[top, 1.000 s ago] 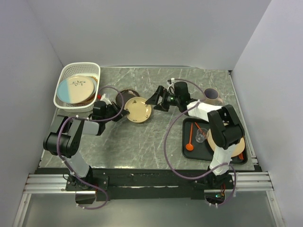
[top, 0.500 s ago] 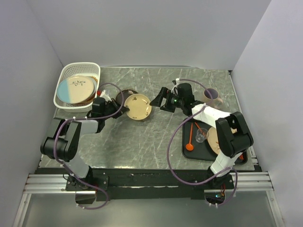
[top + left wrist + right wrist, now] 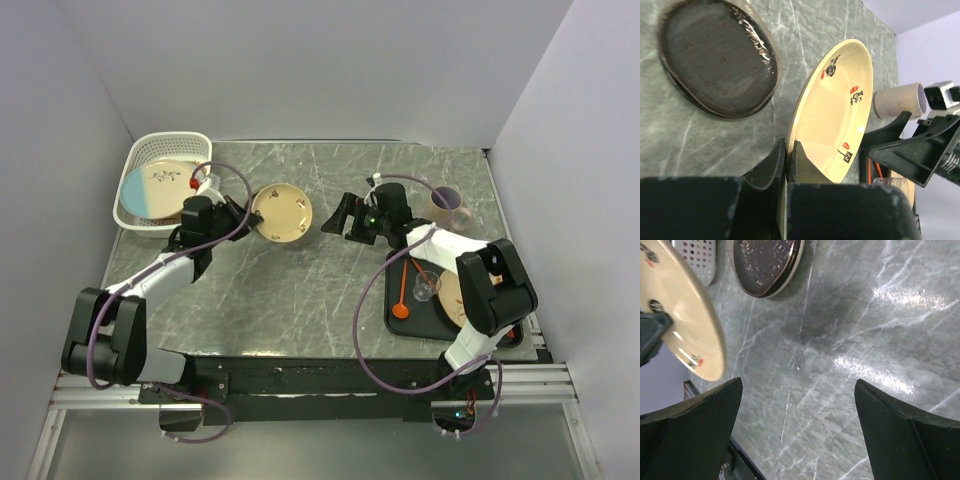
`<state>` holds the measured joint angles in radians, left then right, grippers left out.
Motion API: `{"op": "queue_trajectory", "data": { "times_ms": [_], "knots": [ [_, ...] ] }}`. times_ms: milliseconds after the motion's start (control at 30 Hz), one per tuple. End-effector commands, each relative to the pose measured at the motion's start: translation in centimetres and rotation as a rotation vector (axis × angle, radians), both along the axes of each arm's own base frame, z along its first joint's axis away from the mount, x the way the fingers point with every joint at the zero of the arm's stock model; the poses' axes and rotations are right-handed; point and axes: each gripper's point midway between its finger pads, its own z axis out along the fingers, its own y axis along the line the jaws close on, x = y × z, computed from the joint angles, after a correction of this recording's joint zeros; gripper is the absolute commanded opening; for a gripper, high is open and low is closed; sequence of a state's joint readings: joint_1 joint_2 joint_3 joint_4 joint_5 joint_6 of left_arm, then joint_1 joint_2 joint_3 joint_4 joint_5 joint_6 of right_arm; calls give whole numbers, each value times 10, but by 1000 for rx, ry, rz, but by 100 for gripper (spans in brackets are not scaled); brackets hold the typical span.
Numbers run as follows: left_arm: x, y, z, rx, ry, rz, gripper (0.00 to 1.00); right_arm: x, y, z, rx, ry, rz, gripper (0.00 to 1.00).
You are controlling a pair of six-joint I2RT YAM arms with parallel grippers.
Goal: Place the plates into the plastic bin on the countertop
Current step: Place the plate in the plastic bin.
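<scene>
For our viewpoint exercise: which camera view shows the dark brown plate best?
Left wrist: the dark brown plate lies almost whole on the countertop. Right wrist crops it at the frame's top. In the top view it is unseen, apparently behind the cream plate.

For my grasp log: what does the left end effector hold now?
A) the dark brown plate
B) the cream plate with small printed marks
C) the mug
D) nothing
B: the left end effector pinches the rim of the cream plate; the dark brown plate lies on the countertop.

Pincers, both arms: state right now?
Left pincer: closed on the tan plate, clamping its rim.
Right pincer: open, holding nothing.
</scene>
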<state>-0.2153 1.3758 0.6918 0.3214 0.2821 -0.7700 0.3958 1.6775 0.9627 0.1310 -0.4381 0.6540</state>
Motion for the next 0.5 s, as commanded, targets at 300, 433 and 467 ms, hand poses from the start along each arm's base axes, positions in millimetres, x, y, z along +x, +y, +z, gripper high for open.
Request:
{"op": "queue_trajectory", "data": {
  "times_ms": [300,433,467],
  "knots": [
    [16,49,40,23,-79,111,1,-15,-12,8,-35,-69,-3,100],
    [25,69,40,19,-73,142,1,-19,-23,8,-74,-87,-37,100],
    [26,72,41,15,-71,141,1,-20,-25,10,-79,-92,-42,100]
  ]
}}
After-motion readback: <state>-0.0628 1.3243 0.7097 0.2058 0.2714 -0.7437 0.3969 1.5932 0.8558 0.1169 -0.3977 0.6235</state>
